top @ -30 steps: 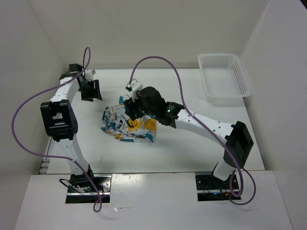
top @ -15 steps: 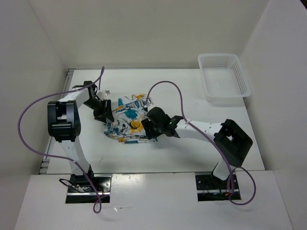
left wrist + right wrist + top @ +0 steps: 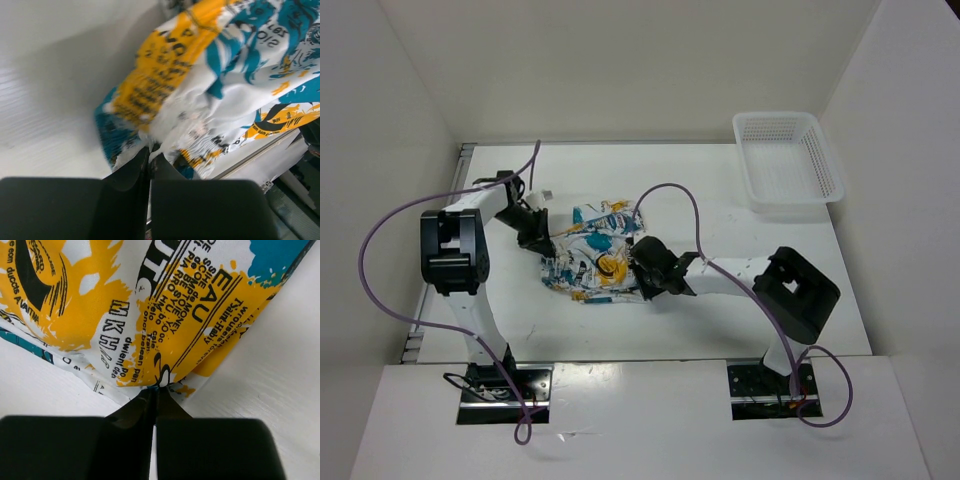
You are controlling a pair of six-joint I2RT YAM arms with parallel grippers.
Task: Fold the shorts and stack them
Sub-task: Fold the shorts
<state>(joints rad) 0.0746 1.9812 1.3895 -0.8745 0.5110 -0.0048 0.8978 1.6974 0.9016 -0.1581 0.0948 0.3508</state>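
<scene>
Both arms are closing in on the shorts (image 3: 592,252), which are lying crumpled near the middle of the table (image 3: 740,300), well apart from the basket (image 3: 790,165) in the far right corner. A second ago the left arm was hanging back by the far left edge with its jaws apart, and the right one was hovering over the bundle. Half a second ago both were at the cloth but not yet biting. Now the left gripper (image 3: 149,153) is pinching a fold at the bundle's left edge, its jaws pressed together with teal and yellow fabric bunching just ahead of the tips. The right gripper (image 3: 156,388) is clamping a gathered point of yellow lettered cloth at the right edge, its jaws likewise together. The bundle is also looking a little wider and is sitting slightly nearer the bases than it was. This probably means that grasping is finishing and spreading is starting: with two opposite edges held, the arms are getting ready to pull the cloth flat before any fold. Counting what is showing: one pair of shorts, one basket, two arms and two grippers. Nothing is folded or stacked yet, so the task is looking early.
</scene>
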